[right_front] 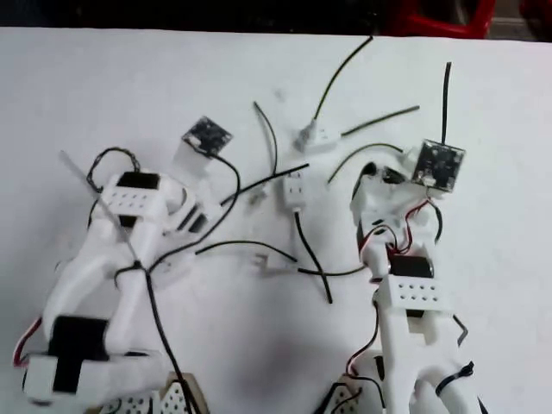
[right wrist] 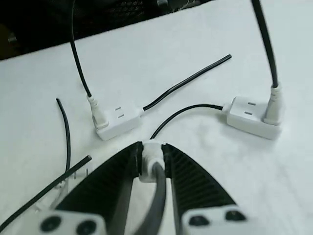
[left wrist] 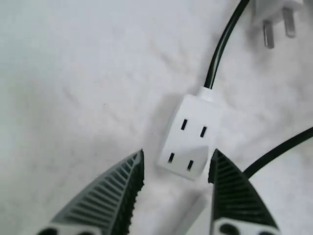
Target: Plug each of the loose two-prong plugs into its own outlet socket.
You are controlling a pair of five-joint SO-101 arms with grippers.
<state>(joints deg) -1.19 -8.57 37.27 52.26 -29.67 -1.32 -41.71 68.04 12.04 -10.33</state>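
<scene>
Left tool (left wrist: pixel 177 159): spread wide, one ribbed finger (left wrist: pixel 122 191) on each side of the outlet block (left wrist: pixel 188 142), holding nothing.
Block: flat on the white counter (left wrist: pixel 73 73), both slot pairs bare, black cord (left wrist: pixel 222 44) leaving the far end of the outlet block.
Loose plug (left wrist: pixel 276 19): beyond the outlet block, apart from it, two prongs showing.
Right tool (right wrist: pixel 152 147): pinching a white plug (right wrist: pixel 151 159) that has a black lead.
Plugged blocks: two (right wrist: pixel 117 120) (right wrist: pixel 252 115) on the counter, apart from each other, each with a plug seated.
</scene>
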